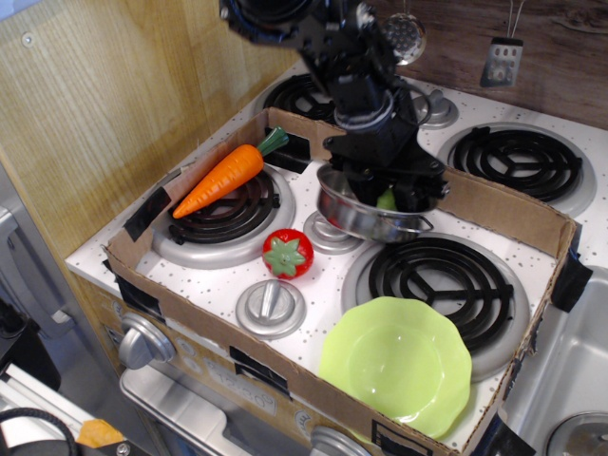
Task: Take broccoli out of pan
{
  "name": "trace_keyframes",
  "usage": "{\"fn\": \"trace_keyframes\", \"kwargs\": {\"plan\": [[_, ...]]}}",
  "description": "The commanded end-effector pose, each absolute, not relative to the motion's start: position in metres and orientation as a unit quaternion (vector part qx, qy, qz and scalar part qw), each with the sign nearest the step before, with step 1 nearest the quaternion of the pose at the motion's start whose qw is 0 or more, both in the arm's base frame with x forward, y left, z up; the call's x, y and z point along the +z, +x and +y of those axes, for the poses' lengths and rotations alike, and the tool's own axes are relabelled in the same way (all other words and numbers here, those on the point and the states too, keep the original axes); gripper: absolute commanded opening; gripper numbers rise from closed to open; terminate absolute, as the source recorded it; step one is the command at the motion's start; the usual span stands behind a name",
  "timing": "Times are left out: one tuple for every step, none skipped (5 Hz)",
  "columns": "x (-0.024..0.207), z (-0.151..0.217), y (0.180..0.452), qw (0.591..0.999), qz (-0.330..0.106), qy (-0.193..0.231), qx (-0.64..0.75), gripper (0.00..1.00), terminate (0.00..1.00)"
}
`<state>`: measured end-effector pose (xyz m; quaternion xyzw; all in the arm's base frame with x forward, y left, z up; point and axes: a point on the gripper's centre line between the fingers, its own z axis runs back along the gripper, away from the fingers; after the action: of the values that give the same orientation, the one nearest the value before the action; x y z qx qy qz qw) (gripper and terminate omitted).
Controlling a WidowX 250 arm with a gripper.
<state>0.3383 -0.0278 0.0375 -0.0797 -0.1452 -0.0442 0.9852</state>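
The pan (353, 218) is a small shiny steel pot standing between the burners at the middle of the stove top, with its near side slightly tilted. The broccoli (386, 199) shows only as a small pale green sliver inside it. My black gripper (389, 193) reaches down into the pan from above. Its dark fingers (414, 194) press against both sides of the broccoli, shut on it. Most of the broccoli is hidden by the gripper and the pan wall.
A carrot (223, 177) lies on the left burner. A red tomato (287, 254) sits in front of the pan. A lime-green plate (397, 362) lies at the front right. A cardboard wall (513, 214) rings the stove top.
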Motion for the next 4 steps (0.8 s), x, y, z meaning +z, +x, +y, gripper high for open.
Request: {"fn": "trace_keyframes", "kwargs": {"plan": [[0.132, -0.040, 0.340, 0.968, -0.243, 0.062, -0.008, 0.00, 0.00], [0.152, -0.027, 0.318, 0.964, -0.235, 0.112, 0.055, 0.00, 0.00], [0.143, -0.015, 0.289, 0.945, -0.255, 0.151, 0.137, 0.00, 0.00], [0.130, 0.003, 0.273, 0.947, -0.238, 0.137, 0.164, 0.00, 0.00]]}}
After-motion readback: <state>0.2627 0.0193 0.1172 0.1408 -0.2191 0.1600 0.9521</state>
